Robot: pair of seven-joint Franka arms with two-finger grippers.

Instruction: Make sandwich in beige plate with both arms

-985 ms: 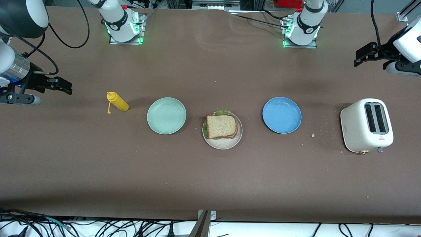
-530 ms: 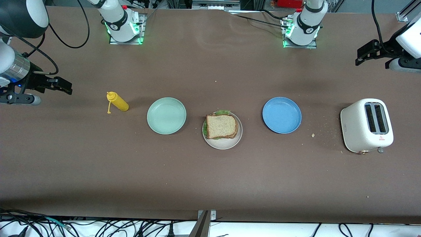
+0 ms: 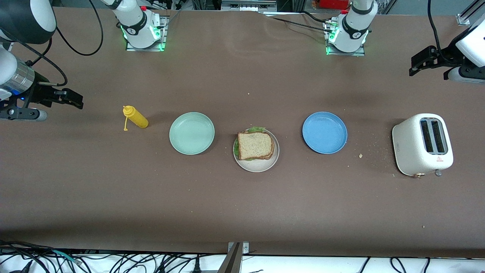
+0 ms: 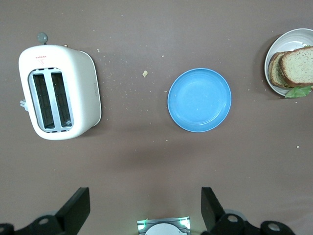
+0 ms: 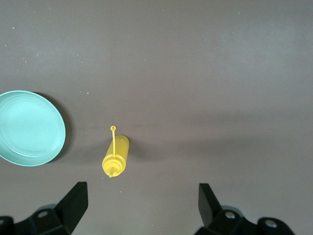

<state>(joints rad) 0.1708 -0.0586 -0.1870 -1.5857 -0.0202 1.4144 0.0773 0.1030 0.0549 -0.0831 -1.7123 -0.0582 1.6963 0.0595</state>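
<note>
A: Report the strip of the surface nearest the front camera.

B: It is a wide bare band of brown covering running the whole length. Only a few crumbs lie on it, toward the left arm's end.

A: Next row, please.

B: The beige plate sits at mid-length and is the item nearest the camera in that row. The sandwich rests on it, with the top slice square and flat. Lettuce shows at the edge toward the right arm's end and at the edge toward the bases. The plate rim is exposed on the camera side.

A: State the neighbouring items and the gaps.

B: The mint-green plate lies toward the right arm's end, near the beige plate but not touching it. The blue plate lies toward the left arm's end, with a wider gap. A yellow squeeze bottle stands upright just beside the mint-green plate, farther toward the right arm's end. A white toaster stands well apart from the blue plate at the left arm's end, slots facing up, with crumbs scattered between the two.

A: Pincer status?

B: The right pincer hangs over the right arm's end of the surface, fingers spread and holding nothing. The left pincer hangs above the left arm's end, also spread and holding nothing. Both arms wait.

A: And the zone in front of the bases?

B: It is bare covering from the plates to the two base mounts.
</note>
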